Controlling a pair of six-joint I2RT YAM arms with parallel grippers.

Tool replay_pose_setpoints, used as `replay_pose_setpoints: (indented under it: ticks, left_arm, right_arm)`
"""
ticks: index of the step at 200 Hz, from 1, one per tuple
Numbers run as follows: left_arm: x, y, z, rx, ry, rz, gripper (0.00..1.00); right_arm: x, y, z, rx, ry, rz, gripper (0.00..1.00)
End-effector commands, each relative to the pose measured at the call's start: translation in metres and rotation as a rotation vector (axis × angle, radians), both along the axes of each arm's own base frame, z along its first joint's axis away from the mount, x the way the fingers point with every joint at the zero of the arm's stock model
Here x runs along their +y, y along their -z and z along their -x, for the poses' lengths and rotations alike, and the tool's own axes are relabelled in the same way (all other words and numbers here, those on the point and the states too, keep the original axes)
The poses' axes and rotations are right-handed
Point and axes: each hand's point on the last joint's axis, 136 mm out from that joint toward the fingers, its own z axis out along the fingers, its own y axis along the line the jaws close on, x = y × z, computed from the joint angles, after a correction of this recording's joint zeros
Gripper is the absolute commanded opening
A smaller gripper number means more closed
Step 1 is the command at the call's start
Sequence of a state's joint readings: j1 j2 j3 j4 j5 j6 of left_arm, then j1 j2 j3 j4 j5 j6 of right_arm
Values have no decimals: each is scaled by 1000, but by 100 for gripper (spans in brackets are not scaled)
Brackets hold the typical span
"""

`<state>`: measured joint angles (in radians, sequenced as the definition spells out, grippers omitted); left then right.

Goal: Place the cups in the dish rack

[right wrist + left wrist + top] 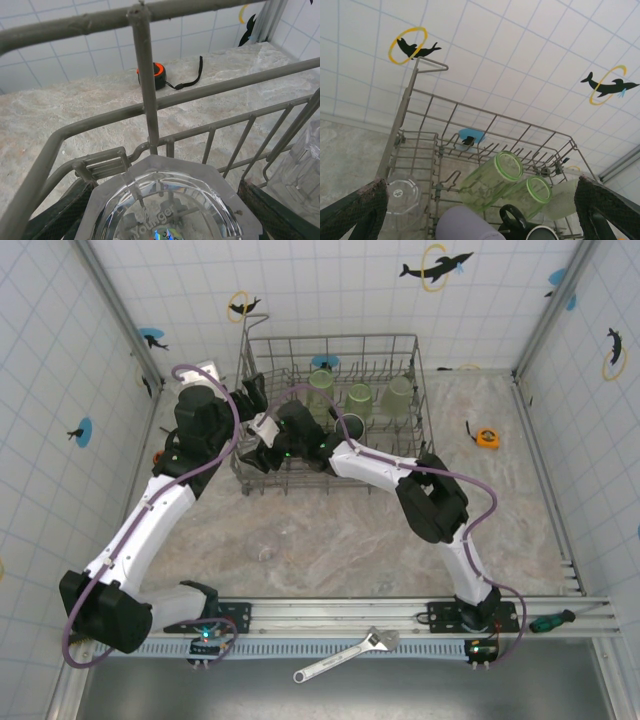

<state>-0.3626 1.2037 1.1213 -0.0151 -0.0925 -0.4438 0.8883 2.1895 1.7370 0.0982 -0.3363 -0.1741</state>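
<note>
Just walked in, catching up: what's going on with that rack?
Cups are being loaded into the dish rack. The right gripper holds a clear cup inside the rack, beside its wire wall. The left gripper hangs open at the rack's left end. Three green cups, a lavender cup and a black mug sit inside.

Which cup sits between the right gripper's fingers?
The clear tumbler whose base faces the right wrist camera; another clear one sits free beside it.
</note>
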Motion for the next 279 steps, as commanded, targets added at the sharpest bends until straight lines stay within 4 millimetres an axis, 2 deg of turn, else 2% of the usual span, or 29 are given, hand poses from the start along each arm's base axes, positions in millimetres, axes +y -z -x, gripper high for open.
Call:
replay_pose_setpoints:
  ticks: [1,39,95,98,103,159,210,250,279]
  left_arm:
    - [10,-19,5,-48,-21,-13,98]
    - [11,-17,5,-45,-23,-15,98]
    - [11,-16,6,-44,-23,-12,98]
    - [10,-15,6,-43,-22,-14,98]
    - [11,-16,6,-45,-23,-13,98]
    - [12,-14,6,-42,-26,-13,98]
    - [12,-13,6,-40,-26,-16,98]
    - [11,-12,5,-38,-25,-15,98]
    - [12,-13,5,-41,-28,-14,98]
  right_arm:
    - [12,33,4,6,-14,42,32]
    - [4,62,4,2,4,148,32]
    - [-1,72,7,23,-1,183,33]
    - [-1,86,8,39,-4,201,33]
    - [-1,89,9,44,-5,203,33]
    - [5,93,15,77,-20,181,33]
    - [-2,123,18,119,-15,245,33]
    - [-11,138,20,132,-9,303,33]
    - [-17,145,23,141,-4,331,41]
